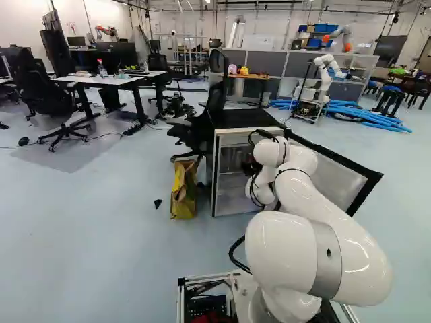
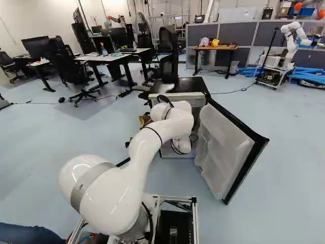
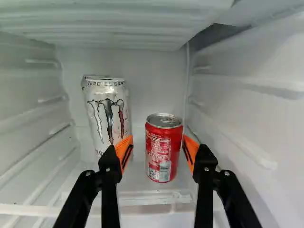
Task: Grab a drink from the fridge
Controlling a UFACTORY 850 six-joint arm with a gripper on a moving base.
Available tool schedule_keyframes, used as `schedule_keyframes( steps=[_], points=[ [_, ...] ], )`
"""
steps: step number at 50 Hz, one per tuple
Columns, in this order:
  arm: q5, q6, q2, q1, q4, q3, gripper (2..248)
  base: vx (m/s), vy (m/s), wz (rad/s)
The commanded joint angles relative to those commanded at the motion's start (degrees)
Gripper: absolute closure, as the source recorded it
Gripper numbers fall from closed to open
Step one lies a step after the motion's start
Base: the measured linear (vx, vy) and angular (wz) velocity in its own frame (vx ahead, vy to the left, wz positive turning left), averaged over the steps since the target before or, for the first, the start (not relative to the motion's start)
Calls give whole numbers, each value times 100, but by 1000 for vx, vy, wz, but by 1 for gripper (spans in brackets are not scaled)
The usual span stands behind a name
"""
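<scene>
Parted jaws of the black two-fingered gripper (image 1: 250,167) stand open around a short red metal can (image 3: 159,152), orange pads (image 3: 124,153) not clamping it. That can sits upright inside the white fridge (image 3: 256,109), beside a taller white patterned can (image 3: 108,111).

The floor (image 1: 101,202) was pale blue and the wall (image 2: 40,15) white. At the upper left of the left base view, a black office chair (image 1: 42,94) stood beside a white-topped desk (image 1: 118,81). In the right base view's upper right, grey partition panels (image 2: 233,33) stood behind a wooden-topped table (image 2: 218,48).
</scene>
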Motion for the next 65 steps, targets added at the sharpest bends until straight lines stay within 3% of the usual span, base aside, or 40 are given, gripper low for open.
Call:
schedule_keyframes(
  steps=[6, 7, 11, 12, 16, 17, 41, 54, 65],
  points=[
    [0, 0, 0, 0, 0, 0, 90, 0, 0, 0],
    [0, 0, 0, 0, 0, 0, 109, 0, 0, 0],
    [0, 0, 0, 0, 0, 0, 109, 0, 0, 0],
    [0, 0, 0, 0, 0, 0, 146, 0, 0, 0],
    [0, 0, 0, 0, 0, 0, 146, 0, 0, 0],
    [0, 0, 0, 0, 0, 0, 158, 0, 0, 0],
    [0, 0, 84, -1, 0, 96, 158, 0, 0, 0],
    [0, 0, 501, -4, 0, 635, 158, 0, 0, 0],
    [0, 0, 995, 11, 0, 1339, 158, 0, 0, 0]
  ],
)
